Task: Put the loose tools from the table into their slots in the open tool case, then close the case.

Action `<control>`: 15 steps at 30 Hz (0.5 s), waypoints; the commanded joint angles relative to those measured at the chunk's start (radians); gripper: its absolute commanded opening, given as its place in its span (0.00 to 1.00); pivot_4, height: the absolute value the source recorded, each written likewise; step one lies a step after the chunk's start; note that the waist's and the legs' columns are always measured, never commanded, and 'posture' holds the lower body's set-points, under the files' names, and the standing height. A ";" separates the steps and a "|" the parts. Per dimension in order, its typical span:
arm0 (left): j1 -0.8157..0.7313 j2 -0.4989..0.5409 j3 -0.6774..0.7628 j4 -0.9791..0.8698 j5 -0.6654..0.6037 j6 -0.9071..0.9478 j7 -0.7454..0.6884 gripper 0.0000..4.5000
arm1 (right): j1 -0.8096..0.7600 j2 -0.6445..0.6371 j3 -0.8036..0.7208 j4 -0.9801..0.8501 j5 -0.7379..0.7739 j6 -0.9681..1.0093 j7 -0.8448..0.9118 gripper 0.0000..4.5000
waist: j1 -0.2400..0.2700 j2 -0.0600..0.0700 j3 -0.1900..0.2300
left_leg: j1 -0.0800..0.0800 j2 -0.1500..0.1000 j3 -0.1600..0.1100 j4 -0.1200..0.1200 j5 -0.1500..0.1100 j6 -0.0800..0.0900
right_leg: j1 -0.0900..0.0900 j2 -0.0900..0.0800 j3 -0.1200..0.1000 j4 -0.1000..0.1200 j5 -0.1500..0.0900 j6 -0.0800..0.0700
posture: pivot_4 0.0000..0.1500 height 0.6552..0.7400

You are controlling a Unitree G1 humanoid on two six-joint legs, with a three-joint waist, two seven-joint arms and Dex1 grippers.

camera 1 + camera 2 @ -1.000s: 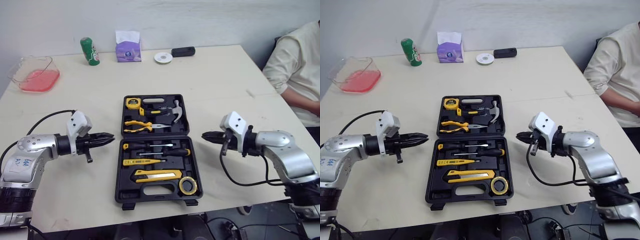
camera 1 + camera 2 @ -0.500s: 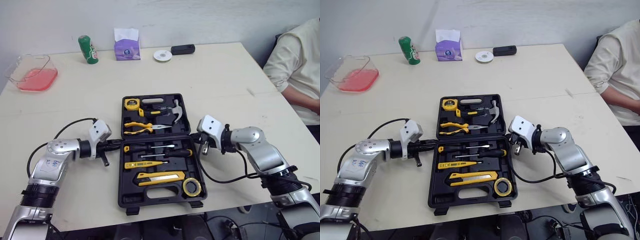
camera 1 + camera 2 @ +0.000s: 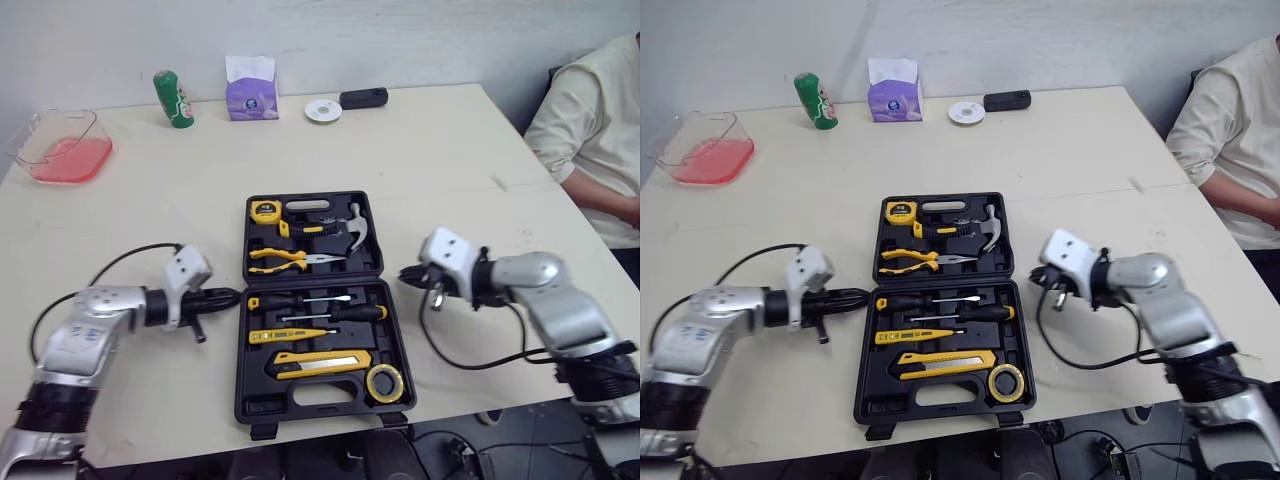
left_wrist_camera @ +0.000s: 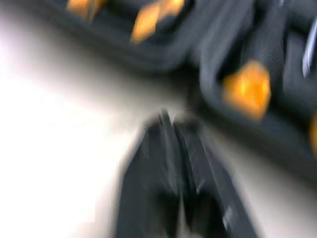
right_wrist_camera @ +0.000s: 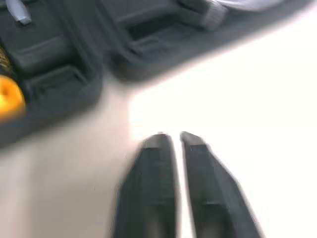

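Judging what could go wrong first: the black tool case [image 3: 318, 394] lies open flat on the pale table [image 3: 450, 170], with its near edge and latches close to the table's front edge. A shove toward me could slide it off. My two claws are narrow and pointed, so if I lift one half to fold it over, a tip could slip off the smooth rim and let that half drop. Lifting unevenly from the two sides could twist the case at its hinge. The far half holds a hammer [image 3: 355, 225], pliers [image 3: 285, 258] and a tape measure [image 3: 265, 210]; tipped up quickly, these might fall out of their slots.

I see no loose tools on the table beside the case, so closing looks like the step in hand. The near half holds screwdrivers [image 3: 320, 312], a utility knife [image 3: 315, 362] and a roll of tape [image 3: 381, 381].

My left claw [image 3: 228, 296] has its fingers pressed together and grips nothing. It points at the case's left side, just beside the hinge line. My right claw [image 3: 404, 276] shows the thinnest slit between its fingers and is also empty. It sits just beside the case's right side, again near the hinge. The case lies between them.
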 commanded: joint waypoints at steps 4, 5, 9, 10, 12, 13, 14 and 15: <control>-0.184 0.008 0.133 -0.086 -0.223 0.417 0.103 0.83 | -0.104 0.034 -0.118 -0.048 0.219 0.368 -0.024 0.90 | 0.002 0.000 0.000 | 0.001 -0.001 -0.001 0.000 0.000 0.000 | 0.001 0.001 0.002 0.002 0.000 -0.001 | 1.00 0.82; -0.241 -0.009 0.122 -0.085 -0.240 0.513 0.143 0.94 | -0.142 0.061 -0.120 -0.046 0.243 0.454 -0.057 1.00 | 0.002 0.000 0.000 | 0.001 -0.001 -0.001 0.000 0.000 0.000 | 0.001 0.001 0.002 0.002 0.000 -0.001 | 1.00 0.82; -0.348 -0.085 0.082 -0.068 -0.211 0.725 0.308 0.98 | -0.265 0.180 -0.102 -0.003 0.230 0.629 -0.218 1.00 | -0.004 0.000 0.000 | 0.001 -0.002 0.000 0.000 0.001 -0.001 | 0.001 0.001 0.003 0.002 0.000 -0.001 | 1.00 0.82; -0.366 -0.109 0.085 -0.051 -0.201 0.766 0.345 0.98 | -0.299 0.215 -0.112 0.024 0.236 0.678 -0.250 1.00 | -0.010 0.000 0.000 | 0.001 -0.001 0.000 0.000 0.001 -0.001 | 0.001 0.001 0.003 0.002 0.000 -0.001 | 1.00 0.82; -0.396 -0.150 0.100 -0.019 -0.186 0.830 0.402 0.98 | -0.357 0.271 -0.126 0.075 0.227 0.739 -0.315 1.00 | -0.017 0.000 0.000 | -0.001 -0.001 -0.001 0.000 0.001 -0.002 | -0.001 0.001 0.002 0.003 0.000 -0.001 | 1.00 0.82; -0.404 -0.160 0.103 -0.010 -0.184 0.846 0.415 0.98 | -0.384 0.296 -0.131 0.109 0.212 0.752 -0.351 1.00 | -0.020 0.000 0.000 | -0.001 0.000 -0.001 0.000 0.002 -0.002 | -0.001 0.001 0.002 0.003 0.000 -0.001 | 1.00 0.82; -0.411 -0.166 0.105 -0.005 -0.185 0.856 0.424 0.98 | -0.402 0.311 -0.135 0.132 0.204 0.761 -0.377 1.00 | -0.021 0.000 0.000 | -0.001 0.000 0.000 0.000 0.002 -0.002 | -0.001 0.001 0.002 0.003 0.000 -0.001 | 1.00 0.82; -0.416 -0.171 0.107 0.000 -0.186 0.864 0.431 0.98 | -0.417 0.324 -0.137 0.157 0.195 0.765 -0.402 1.00 | -0.022 0.000 0.000 | -0.002 0.000 0.000 0.000 0.002 -0.002 | -0.002 0.001 0.002 0.003 0.000 -0.001 | 1.00 0.82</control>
